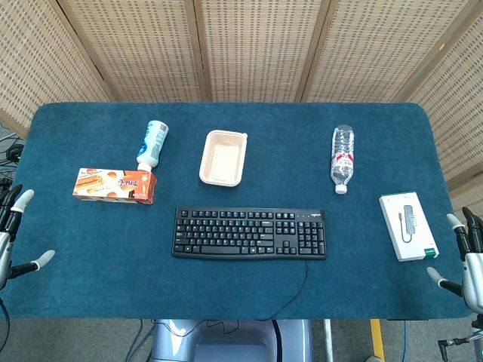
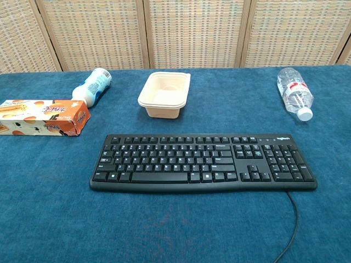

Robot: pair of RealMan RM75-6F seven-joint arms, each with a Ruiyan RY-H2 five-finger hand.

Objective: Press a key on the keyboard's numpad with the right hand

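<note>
**Keyboard flat on the table, numpad untouched**

Black full-size keyboard point(image 1: 250, 234) lies flat on the blue table cloth, near the front-centre, long side parallel to the front edge. White key legends, small logo at the top right corner. Numpad point(image 2: 288, 163) is the block at the keyboard's right end, arrow keys just left of it. No key looks pressed; nothing rests on it. Black cable point(image 2: 292, 230) leaves the front right area, curves round toward the front edge. The right hand point(image 1: 466, 260) sits off the table's right front edge, fingers apart, well apart from the numpad.
</note>
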